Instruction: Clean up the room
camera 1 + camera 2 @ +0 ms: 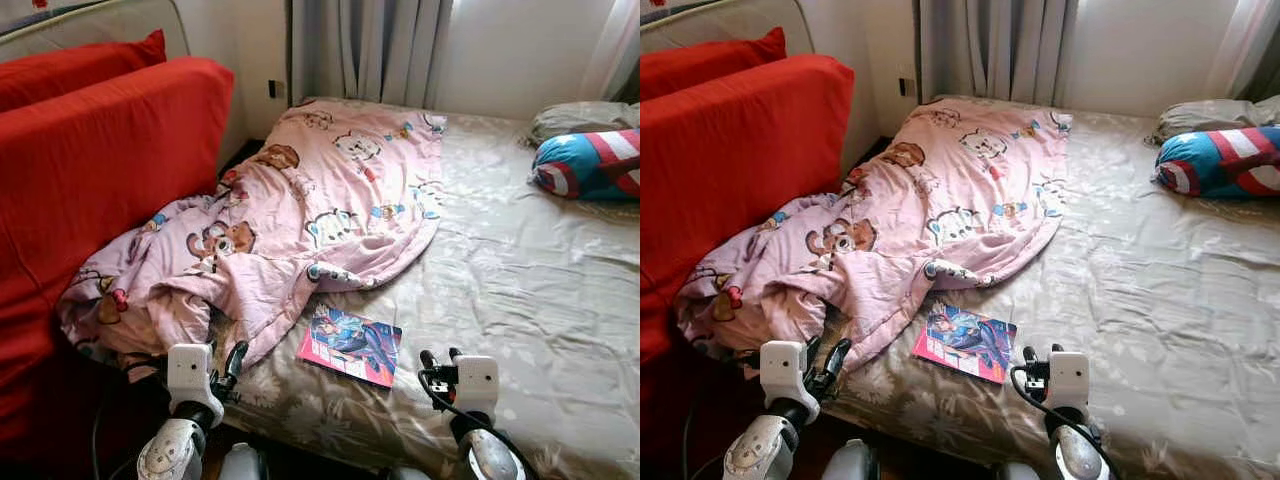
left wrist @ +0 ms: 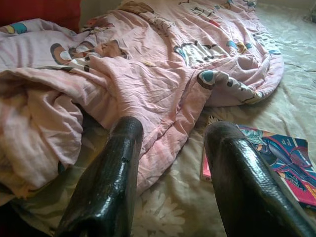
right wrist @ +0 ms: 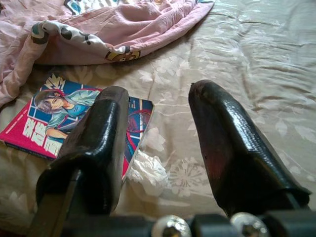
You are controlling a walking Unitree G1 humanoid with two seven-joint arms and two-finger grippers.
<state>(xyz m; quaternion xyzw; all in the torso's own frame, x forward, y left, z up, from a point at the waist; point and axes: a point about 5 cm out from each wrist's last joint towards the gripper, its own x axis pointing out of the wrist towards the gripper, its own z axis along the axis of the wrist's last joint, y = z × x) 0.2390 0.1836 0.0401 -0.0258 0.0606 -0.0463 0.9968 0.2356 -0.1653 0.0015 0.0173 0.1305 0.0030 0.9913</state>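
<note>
A crumpled pink cartoon-print blanket [image 1: 300, 210] lies across the left half of the bed [image 1: 520, 290], hanging over its near left corner. A pink and blue comic book [image 1: 350, 343] lies flat on the sheet just below the blanket's edge. My left gripper [image 1: 228, 368] hovers open at the bed's near edge, by the blanket's hanging corner; its fingers [image 2: 106, 182] point at the blanket [image 2: 148, 79]. My right gripper [image 1: 440, 358] is open too, low over the sheet just right of the comic [image 3: 64, 116]. A white flower printed on the sheet shows beside the comic.
A red sofa [image 1: 90, 190] with a red cushion stands against the bed's left side. At the far right of the bed lie a blue, red and white striped pillow [image 1: 595, 163] and a grey pillow [image 1: 580, 118]. Curtains [image 1: 370, 50] hang behind.
</note>
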